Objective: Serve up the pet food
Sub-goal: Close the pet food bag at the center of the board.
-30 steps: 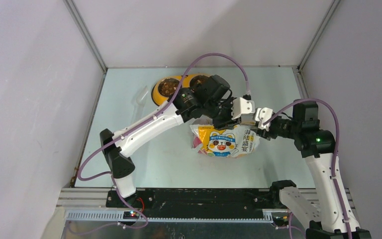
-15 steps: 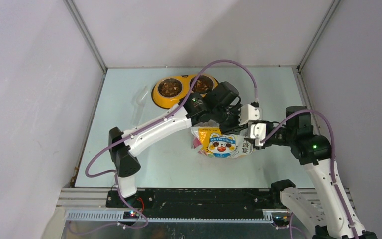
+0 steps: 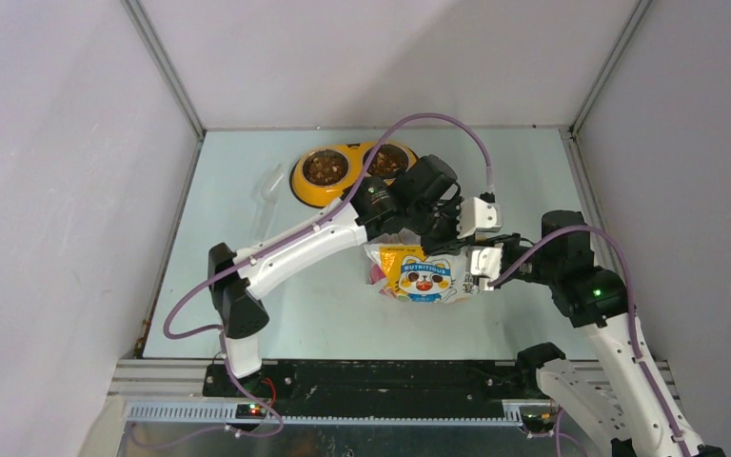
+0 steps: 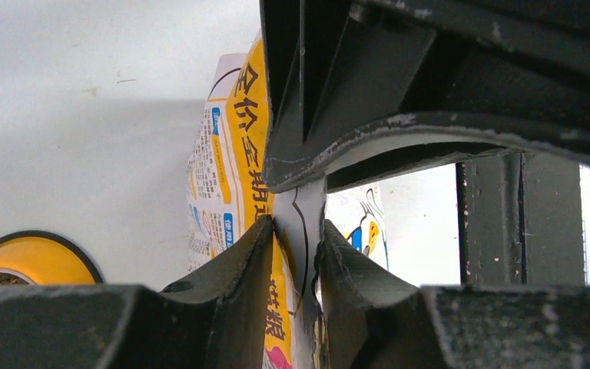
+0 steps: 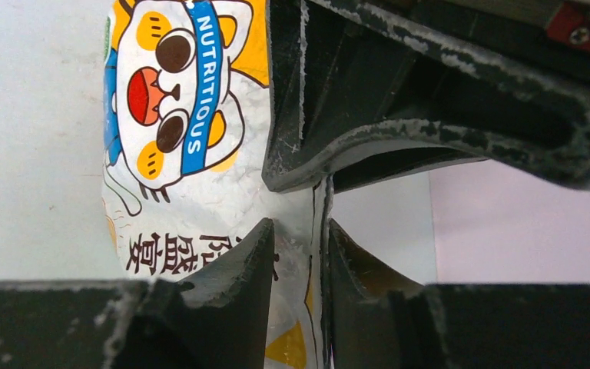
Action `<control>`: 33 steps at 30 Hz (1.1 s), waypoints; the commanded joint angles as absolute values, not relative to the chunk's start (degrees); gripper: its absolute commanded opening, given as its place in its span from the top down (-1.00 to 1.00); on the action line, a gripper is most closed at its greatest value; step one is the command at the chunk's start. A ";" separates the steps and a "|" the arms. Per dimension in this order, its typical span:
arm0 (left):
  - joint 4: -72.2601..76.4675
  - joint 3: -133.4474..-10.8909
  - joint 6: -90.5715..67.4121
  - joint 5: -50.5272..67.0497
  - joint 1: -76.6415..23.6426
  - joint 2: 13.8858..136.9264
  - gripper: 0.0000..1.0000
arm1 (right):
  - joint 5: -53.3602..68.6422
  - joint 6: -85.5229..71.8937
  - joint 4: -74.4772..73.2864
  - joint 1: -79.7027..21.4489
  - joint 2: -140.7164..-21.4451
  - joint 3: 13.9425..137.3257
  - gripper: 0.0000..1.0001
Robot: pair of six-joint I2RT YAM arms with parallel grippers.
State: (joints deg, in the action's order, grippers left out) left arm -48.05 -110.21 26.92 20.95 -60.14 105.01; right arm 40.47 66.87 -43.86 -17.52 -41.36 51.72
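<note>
Left pincer (image 4: 298, 231) and right pincer (image 5: 299, 219) clamped narrow, arms reaching inward

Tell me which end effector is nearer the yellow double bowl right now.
Left. The left end effector pinches the far edge of the cat food bag, the side facing the yellow double bowl. The right end effector grips the same edge, near the bag's right end.

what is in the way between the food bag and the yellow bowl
Nothing on the table lies between the food bag and the yellow bowl; only the left arm's own wrist hangs over that stretch. The left tool and right tool each pinch the bag's edge.
</note>
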 commanded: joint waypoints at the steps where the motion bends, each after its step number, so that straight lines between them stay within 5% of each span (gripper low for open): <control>1: -46.76 -109.86 26.61 20.69 -59.79 103.10 0.32 | 37.72 65.55 -40.75 -17.95 -40.74 51.42 0.40; 4: -46.93 -109.52 26.86 20.90 -59.77 102.88 0.32 | 36.77 65.19 -40.06 -18.20 -40.70 51.39 0.50; 9: -46.93 -108.78 27.11 20.89 -59.54 102.26 0.32 | 35.38 65.35 -40.03 -19.06 -40.67 51.42 0.97; 17: -47.44 -107.48 27.58 20.47 -57.48 99.67 0.09 | 34.21 61.18 -36.70 -19.49 -41.02 51.42 1.00; 24: -48.40 -102.40 28.78 20.65 -53.81 94.96 0.07 | 34.27 59.76 -35.07 -20.21 -41.63 51.42 0.22; 33: -51.63 -96.62 31.16 22.62 -49.40 89.17 0.08 | 34.91 64.65 -39.18 -22.45 -41.12 52.70 0.07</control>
State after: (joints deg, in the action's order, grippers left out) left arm -49.91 -97.82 28.71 21.82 -51.18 93.45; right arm 34.61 62.35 -38.20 -21.63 -41.56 51.27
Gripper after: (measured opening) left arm 0.469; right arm 0.465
